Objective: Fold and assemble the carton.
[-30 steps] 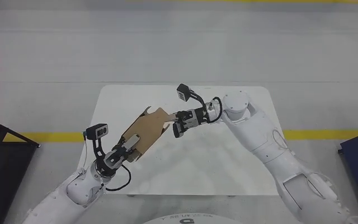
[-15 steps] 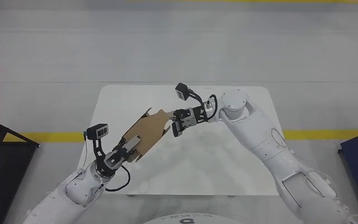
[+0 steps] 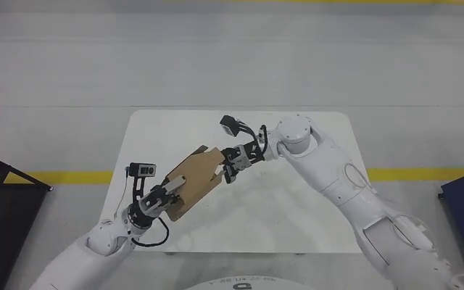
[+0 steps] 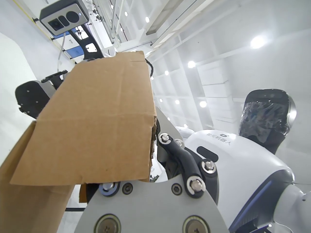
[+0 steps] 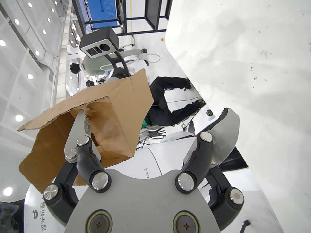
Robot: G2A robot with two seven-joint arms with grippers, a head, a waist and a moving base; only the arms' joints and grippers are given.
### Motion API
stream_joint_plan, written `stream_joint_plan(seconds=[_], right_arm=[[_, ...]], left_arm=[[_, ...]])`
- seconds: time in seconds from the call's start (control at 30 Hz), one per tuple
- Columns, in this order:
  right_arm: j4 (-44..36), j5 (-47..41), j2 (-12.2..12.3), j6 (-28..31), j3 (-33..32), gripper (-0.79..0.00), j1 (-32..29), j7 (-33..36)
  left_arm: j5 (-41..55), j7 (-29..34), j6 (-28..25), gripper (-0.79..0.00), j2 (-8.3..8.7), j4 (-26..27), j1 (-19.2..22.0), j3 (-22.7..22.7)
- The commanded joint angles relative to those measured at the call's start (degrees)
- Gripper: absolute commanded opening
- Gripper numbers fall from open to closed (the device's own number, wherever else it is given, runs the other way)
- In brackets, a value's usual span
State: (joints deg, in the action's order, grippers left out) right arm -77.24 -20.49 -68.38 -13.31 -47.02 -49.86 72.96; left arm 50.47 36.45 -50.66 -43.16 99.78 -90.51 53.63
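The brown carton (image 3: pixel 194 178) hangs partly folded above the left half of the white table (image 3: pixel 304 217). My left gripper (image 3: pixel 164 199) is shut on its near end; in the left wrist view the carton (image 4: pixel 97 122) covers one finger, and the other finger (image 4: pixel 167 127) presses its edge. My right gripper (image 3: pixel 230 165) is at the carton's far end. In the right wrist view it (image 5: pixel 153 117) stands open, one finger (image 5: pixel 79 124) tucked inside the carton (image 5: pixel 121 112) under a flap, the other finger (image 5: pixel 227 124) free over the table.
The table's right half (image 3: pixel 312 159) and far left corner (image 3: pixel 156 130) are bare. A yellow floor line (image 3: pixel 65 176) runs on both sides of the table. A dark object (image 3: pixel 18 203) stands on the floor at the left.
My right gripper has moved slightly down at the carton's far end. My left wrist has turned, and the carton has tipped slightly toward the table's near side.
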Motion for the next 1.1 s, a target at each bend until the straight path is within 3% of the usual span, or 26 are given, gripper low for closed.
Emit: stream_joint_plan(seconds=[0.0, 0.27, 0.4, 0.77, 1.07], right_arm=[[0.9, -0.3, -0.3, 0.3, 0.8, 0.000, 0.8, 1.2], [3.5, -0.8, -1.4, 1.1, 3.8, 0.000, 3.4, 2.7], [4.4, -2.6, -1.0, 3.8, 1.5, 0.000, 2.8, 2.3], [-3.3, -6.1, 3.8, 12.7, -13.3, 0.000, -9.1, 4.6], [-10.3, -4.3, 5.7, 13.3, -17.7, 0.000, -15.2, 4.5]], left_arm=[[3.4, 3.5, 1.2, -0.785, -0.02, -0.3, 0.2, 0.3], [13.0, 13.0, 3.9, -0.785, -0.65, -3.5, 0.8, 1.9], [15.0, 15.7, 5.0, -0.785, -1.10, -5.1, 1.5, 2.9], [19.2, 20.4, 8.1, -0.785, -2.14, -3.2, 1.7, 6.3], [21.2, 20.9, 13.7, -0.785, -3.97, -2.9, 4.4, 5.3]])
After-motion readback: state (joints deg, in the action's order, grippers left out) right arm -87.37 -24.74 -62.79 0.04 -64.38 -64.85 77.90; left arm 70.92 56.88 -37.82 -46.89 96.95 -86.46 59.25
